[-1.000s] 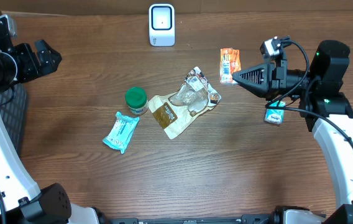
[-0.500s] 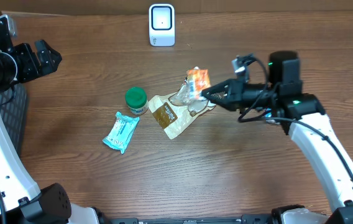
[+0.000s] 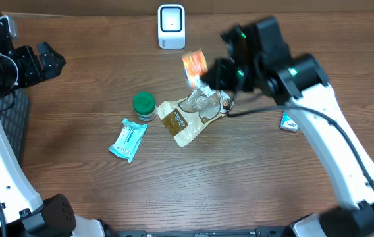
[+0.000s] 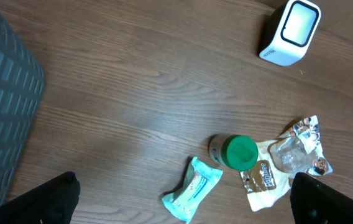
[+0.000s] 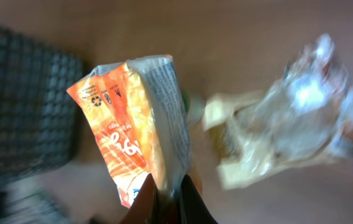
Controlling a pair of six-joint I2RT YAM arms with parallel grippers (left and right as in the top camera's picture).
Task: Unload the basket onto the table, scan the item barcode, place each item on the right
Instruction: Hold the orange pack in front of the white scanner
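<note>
- Right claw (image 3: 205, 78): pressed together on one edge of the orange-and-white foil packet (image 5: 130, 127). In the wrist view its fingertips (image 5: 140, 208) pinch that edge from both sides.
- Orange-and-white foil packet: held in the air, clear of the brown wood-grain table (image 3: 272, 184). From overhead it is blurred and sits between the scanner and the pile of pouches, nearer the pile. In the wrist view the printed orange face and a white panel of small text show; I cannot make out a barcode.
- White rounded box scanner with a dark-framed window (image 3: 171, 26): stands upright at the far edge of the table, apart from the packet.
- Left claw (image 3: 39, 60): spread wide and holding nothing, raised at the left side, well apart from every item.
- Clear-and-brown crumpled plastic pouch (image 3: 190, 113): lies flat mid-table, below the right claw.
- Small jar with a green round lid (image 3: 144, 104): upright, just beside the pouch on its left.
- Teal soft wipes packet (image 3: 128, 139): lies flat near the jar, towards the near edge.
- Small blue-and-white sachet (image 3: 290, 122): lies on the table by the right arm.
- Dark mesh basket (image 3: 12, 117): at the left edge, partly out of view.
</note>
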